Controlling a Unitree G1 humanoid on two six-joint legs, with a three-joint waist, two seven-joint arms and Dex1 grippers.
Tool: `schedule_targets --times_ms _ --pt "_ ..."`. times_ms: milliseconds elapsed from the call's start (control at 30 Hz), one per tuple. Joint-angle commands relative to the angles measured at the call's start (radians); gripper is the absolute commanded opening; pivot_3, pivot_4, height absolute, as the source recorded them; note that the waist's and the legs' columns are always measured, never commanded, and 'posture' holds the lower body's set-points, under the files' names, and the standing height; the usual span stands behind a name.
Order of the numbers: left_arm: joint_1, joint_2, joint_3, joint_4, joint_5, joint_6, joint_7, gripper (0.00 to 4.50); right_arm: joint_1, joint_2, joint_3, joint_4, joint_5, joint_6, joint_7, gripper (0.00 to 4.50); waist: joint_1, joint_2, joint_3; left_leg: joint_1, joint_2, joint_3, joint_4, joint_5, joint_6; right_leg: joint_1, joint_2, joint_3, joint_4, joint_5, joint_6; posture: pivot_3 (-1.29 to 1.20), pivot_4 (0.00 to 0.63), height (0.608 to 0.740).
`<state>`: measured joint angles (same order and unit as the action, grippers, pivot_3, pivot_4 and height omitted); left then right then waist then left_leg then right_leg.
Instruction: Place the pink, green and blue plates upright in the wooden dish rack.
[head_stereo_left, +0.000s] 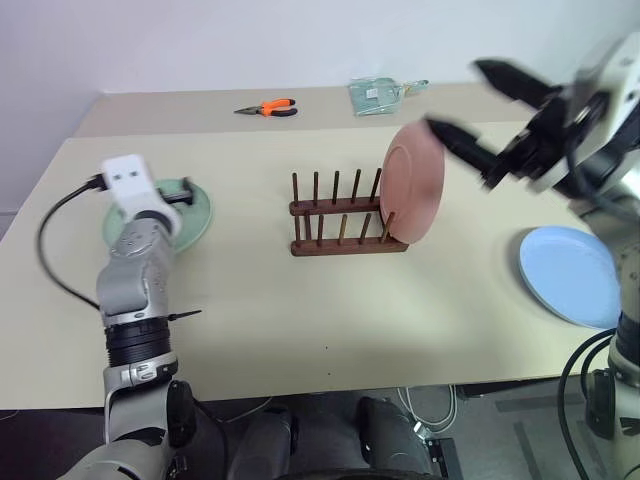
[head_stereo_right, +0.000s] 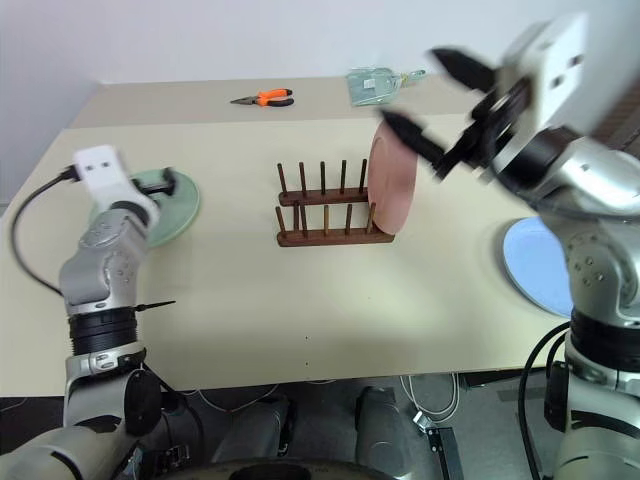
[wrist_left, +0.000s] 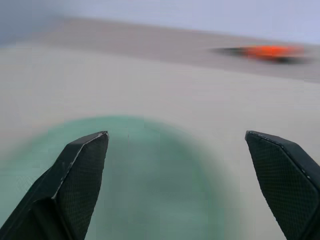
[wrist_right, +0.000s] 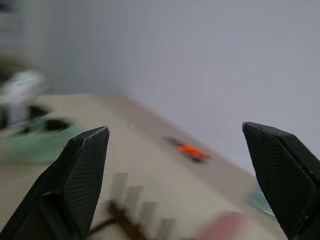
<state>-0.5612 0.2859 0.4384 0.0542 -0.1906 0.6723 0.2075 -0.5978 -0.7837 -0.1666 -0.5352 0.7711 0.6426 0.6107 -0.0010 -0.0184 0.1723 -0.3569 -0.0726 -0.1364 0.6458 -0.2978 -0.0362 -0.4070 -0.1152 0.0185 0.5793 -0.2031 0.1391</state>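
Left eye view shows the pink plate (head_stereo_left: 415, 183) standing upright at the right end of the wooden dish rack (head_stereo_left: 345, 215). Left of the rack, the green plate (head_stereo_left: 190, 215) lies flat, directly beneath the left gripper (head_stereo_left: 178, 196), whose jaws gape wide and empty. Right of the rack, the blue plate (head_stereo_left: 570, 275) lies flat, off to the side of the right gripper (head_stereo_left: 470, 105), likewise spread wide. I judge green comes next, left arm nearest.
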Motion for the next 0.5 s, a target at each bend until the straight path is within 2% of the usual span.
schedule_targets --times_ms 33,267,300,367,500 --pt "0.007 -0.020 0.062 -0.030 0.003 0.112 0.095 4.50 0.026 0.047 0.122 -0.074 -0.021 0.010 0.012 4.47 0.009 -0.003 -0.001 0.000 0.000 0.000 0.000 0.000 0.000 0.000 0.000 0.000 0.000 0.000 0.001 0.00 0.150 0.740" --pt "-0.018 -0.127 0.258 -0.044 -0.155 0.263 0.146 4.50 0.142 0.110 0.269 -0.080 -0.178 -0.047 -0.002 4.47 0.033 -0.007 0.000 -0.001 -0.002 -0.001 0.003 0.001 -0.002 0.001 -0.002 -0.001 0.001 0.001 0.002 0.00 0.150 0.740" --pt "-0.022 -0.134 0.272 -0.045 -0.176 0.278 0.140 3.97 0.157 0.115 0.281 -0.079 -0.199 -0.057 -0.002 4.50 0.033 -0.007 0.000 0.000 -0.002 -0.001 0.003 0.001 -0.003 0.001 -0.002 -0.001 0.002 0.001 0.003 0.00 0.150 0.740" --pt "-0.024 -0.137 0.281 -0.046 -0.193 0.286 0.136 3.21 0.181 0.125 0.296 -0.077 -0.235 -0.067 -0.008 4.50 0.035 -0.007 0.000 0.000 -0.002 -0.001 0.001 0.002 -0.005 0.000 -0.001 -0.001 0.003 0.000 0.004 0.00 0.150 0.740" --pt "-0.034 -0.148 0.301 -0.049 -0.234 0.289 0.138 1.17 0.191 0.138 0.300 -0.063 -0.304 -0.088 -0.022 4.50 0.040 -0.007 0.000 0.000 -0.002 -0.001 0.001 0.004 -0.007 0.000 -0.001 -0.001 0.003 0.000 0.004 0.00 0.150 0.740"
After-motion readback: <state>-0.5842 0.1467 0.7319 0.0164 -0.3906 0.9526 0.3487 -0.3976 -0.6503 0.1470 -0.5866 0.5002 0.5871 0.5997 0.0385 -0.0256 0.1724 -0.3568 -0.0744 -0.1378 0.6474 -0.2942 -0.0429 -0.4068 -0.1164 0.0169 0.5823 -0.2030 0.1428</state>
